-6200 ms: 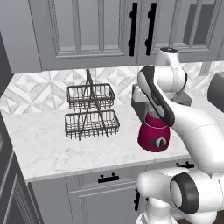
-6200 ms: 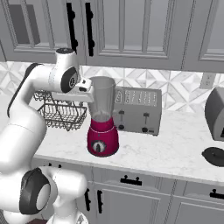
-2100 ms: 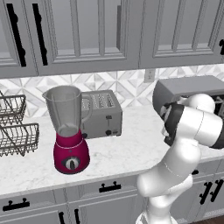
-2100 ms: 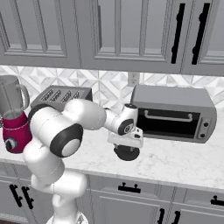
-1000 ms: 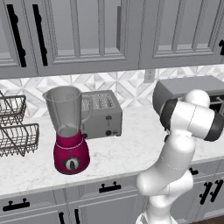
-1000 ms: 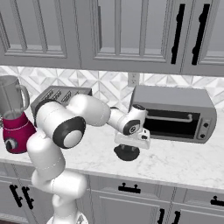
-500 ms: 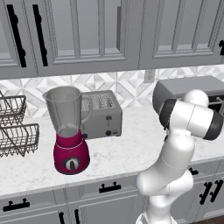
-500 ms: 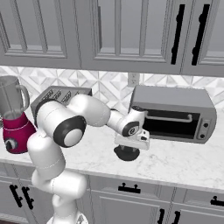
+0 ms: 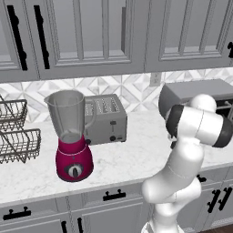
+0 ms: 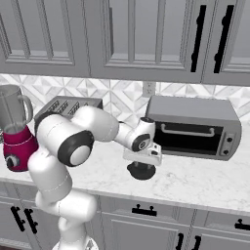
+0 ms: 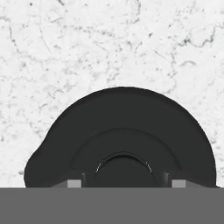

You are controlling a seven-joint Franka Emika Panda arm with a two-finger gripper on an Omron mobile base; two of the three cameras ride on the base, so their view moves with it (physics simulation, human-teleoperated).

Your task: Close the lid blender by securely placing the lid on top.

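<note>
The black round lid [image 11: 122, 127] lies flat on the marble counter, in front of the toaster oven, and my gripper [image 11: 126, 183] hangs straight over it. Its fingertips [image 11: 74, 183] stand wide apart on either side of the lid's raised middle knob, not touching it. From the right base view, the gripper [image 10: 142, 162] points down just above the lid [image 10: 141, 172]. Far off to the left on the same counter is the blender [image 9: 73, 136], with its crimson base and its clear jar's mouth uncovered; it also stands at the left edge as the blender [image 10: 16, 132].
A grey toaster oven [image 10: 195, 128] stands right behind the lid. A boxy grey toaster [image 9: 105, 119] sits just behind the blender, and wire baskets [image 9: 16, 136] stand further left. Cabinets [image 10: 122, 34] hang above the counter.
The base drove right along the counter, from the blender to the lid. Over the last second the hand has sunk a little closer to the lid.
</note>
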